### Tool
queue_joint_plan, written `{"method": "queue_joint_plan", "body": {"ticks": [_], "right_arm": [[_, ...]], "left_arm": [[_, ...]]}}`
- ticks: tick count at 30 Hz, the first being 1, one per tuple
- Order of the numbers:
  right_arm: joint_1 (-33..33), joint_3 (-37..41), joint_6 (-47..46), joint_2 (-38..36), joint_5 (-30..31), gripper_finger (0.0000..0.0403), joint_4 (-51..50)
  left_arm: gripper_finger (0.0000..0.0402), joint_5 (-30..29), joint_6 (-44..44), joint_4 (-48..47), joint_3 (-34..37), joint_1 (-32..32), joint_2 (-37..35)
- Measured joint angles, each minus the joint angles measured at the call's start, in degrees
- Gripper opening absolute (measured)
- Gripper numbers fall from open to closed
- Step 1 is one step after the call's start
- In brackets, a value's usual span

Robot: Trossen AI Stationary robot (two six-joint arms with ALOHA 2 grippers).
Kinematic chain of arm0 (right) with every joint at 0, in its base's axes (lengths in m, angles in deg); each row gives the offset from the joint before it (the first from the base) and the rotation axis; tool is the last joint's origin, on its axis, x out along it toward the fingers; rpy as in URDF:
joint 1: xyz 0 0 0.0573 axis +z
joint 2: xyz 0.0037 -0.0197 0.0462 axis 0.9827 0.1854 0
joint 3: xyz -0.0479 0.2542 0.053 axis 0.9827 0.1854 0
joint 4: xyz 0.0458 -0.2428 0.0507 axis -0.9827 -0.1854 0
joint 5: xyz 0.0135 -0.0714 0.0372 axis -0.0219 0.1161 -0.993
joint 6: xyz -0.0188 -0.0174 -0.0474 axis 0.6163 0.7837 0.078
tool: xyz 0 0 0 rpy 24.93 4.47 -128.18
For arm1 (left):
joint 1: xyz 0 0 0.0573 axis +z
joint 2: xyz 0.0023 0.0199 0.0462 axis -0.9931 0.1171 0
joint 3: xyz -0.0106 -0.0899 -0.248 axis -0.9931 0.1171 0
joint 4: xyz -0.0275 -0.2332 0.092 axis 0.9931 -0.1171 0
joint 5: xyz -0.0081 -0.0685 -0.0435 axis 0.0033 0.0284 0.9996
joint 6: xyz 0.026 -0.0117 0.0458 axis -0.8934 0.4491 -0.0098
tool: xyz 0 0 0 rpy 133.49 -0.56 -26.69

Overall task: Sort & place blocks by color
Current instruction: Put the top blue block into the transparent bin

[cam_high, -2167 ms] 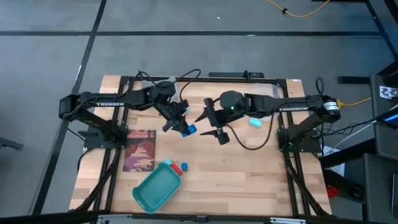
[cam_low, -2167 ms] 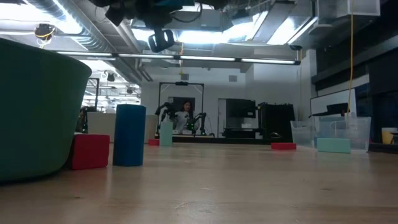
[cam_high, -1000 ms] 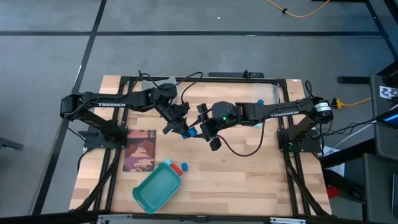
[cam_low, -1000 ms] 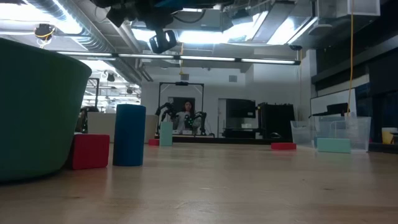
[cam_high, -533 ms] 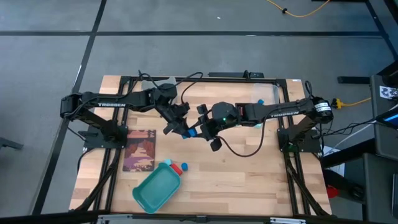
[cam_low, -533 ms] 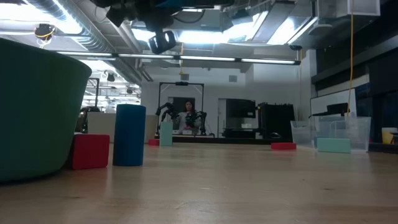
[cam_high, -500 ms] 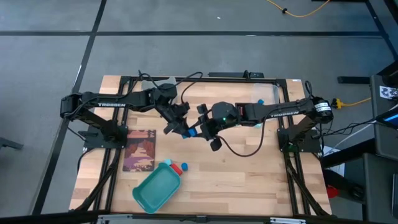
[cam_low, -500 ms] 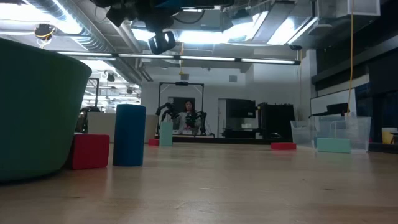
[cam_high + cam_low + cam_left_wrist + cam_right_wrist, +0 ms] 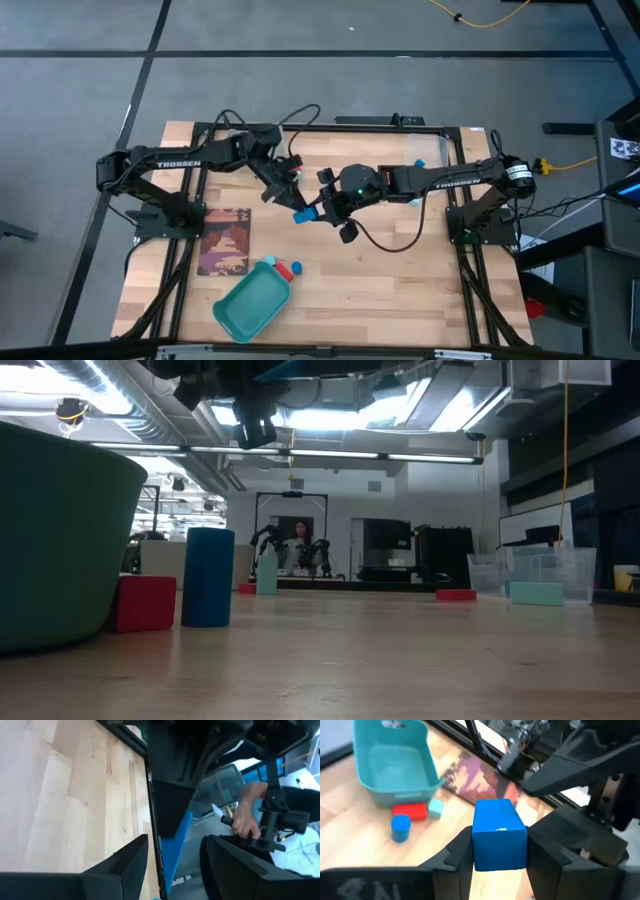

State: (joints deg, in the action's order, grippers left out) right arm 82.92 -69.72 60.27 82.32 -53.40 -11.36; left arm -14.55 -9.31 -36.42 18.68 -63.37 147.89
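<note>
Pulled back with parted fingers, the TROSSEN-lettered left gripper [image 9: 291, 176] leaves the blue block [image 9: 499, 834] clamped in the right gripper [image 9: 316, 212].

high: straight down over whole table [image 9: 400, 290] | low: table-level, close beside teal tray [image 9: 60, 540], facing room | wrists: close-up past fingers | shared: tray

This is a robotics lab. A wooden worktable [image 9: 400, 270] on a black metal frame [image 9: 320, 127] stands on a grey floor marked with dark tape lines [image 9: 150, 50], a yellow cable [image 9: 490, 18] trailing across it. Across the room, exposed ceiling ducts [image 9: 150, 415] and strip lights [image 9: 430, 458] run overhead, and a person [image 9: 298, 545] sits at another pair of robot arms [image 9: 270, 545] beside dark equipment racks [image 9: 440, 555].
</note>
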Motion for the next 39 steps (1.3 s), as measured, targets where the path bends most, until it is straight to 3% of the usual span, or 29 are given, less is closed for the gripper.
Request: {"method": "queue_joint_plan", "body": {"ticks": [3,6,11,17,21,29,32,39], "right_arm": [[0.0,0.0,0.0,-1.8,3.3,0.0141,-3.0],[-0.7,0.0,-1.8,-5.2,7.0,0.0141,-9.2],[-3.9,0.3,-9.7,-12.0,9.7,0.0141,-22.0],[-7.3,7.9,-21.2,-22.5,9.9,0.0141,-25.0],[-7.6,18.4,-29.8,-31.6,11.6,0.0141,-17.1],[-6.4,35.5,-42.0,-43.3,12.6,0.0141,14.1],[-6.4,37.5,-42.2,-44.0,12.7,0.0141,20.2],[-6.4,37.8,-42.0,-43.9,12.7,0.0141,21.7]], "left_arm": [[0.0198,2.0,-1.5,-4.0,0.0,3.3,-0.8],[0.0198,-0.1,-7.2,-10.6,0.0,5.5,-3.1],[0.0197,-13.7,-15.9,-17.3,0.0,7.1,-9.5],[0.0197,-27.8,-18.7,-14.5,0.0,5.3,-17.4],[0.0197,-36.7,-19.4,-7.4,0.2,2.9,-21.2],[0.0197,-44.2,-16.2,17.4,10.4,-1.8,-24.9],[0.0197,-46.6,-15.2,20.4,14.5,-3.7,-25.2],[0.0197,-49.1,-14.8,21.1,16.3,-6.1,-25.3]]}}
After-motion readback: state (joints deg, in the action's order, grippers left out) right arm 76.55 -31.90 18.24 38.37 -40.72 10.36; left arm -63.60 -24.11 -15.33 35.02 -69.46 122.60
